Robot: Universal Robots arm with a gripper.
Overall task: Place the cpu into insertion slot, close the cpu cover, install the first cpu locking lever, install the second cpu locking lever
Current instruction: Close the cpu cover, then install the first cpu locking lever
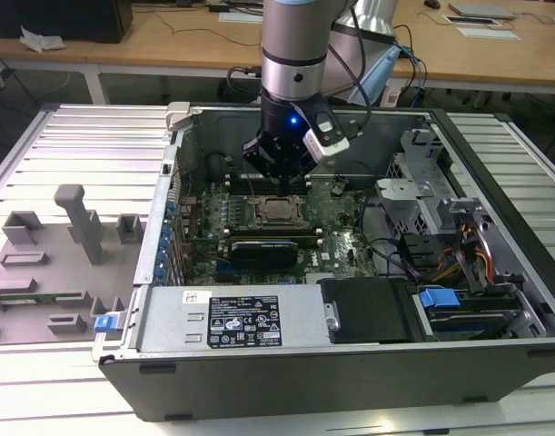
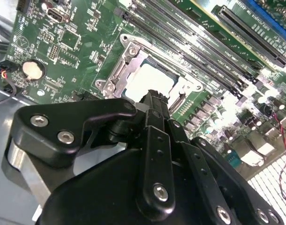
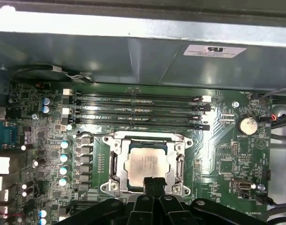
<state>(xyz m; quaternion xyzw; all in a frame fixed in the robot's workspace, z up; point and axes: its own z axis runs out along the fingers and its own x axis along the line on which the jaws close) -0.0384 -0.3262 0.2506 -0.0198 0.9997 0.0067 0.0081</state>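
Observation:
The cpu (image 3: 146,163), a pale silvery square, lies flat in the insertion slot (image 3: 108,187) on the green board (image 3: 217,154). The cpu cover (image 3: 147,139), a thin metal frame, lies down around the chip, whose top shows through the window. A thin metal lever (image 3: 182,165) runs along one side of the cover. My gripper (image 3: 153,182) is shut with nothing in it. Its black fingertips (image 2: 154,96) hang just above the edge of the cpu (image 2: 150,77). In the exterior view the gripper (image 1: 282,186) hovers right over the socket (image 1: 281,212) inside the open computer case.
Several long black memory slots (image 3: 138,112) run beside the socket, and a coin cell (image 3: 248,124) sits near them. The case wall (image 3: 133,56) rises behind. A black card (image 1: 263,250), the power supply (image 1: 232,318) and a drive cage (image 1: 431,200) surround the board. Grey fixtures (image 1: 77,222) stand at the exterior view's left.

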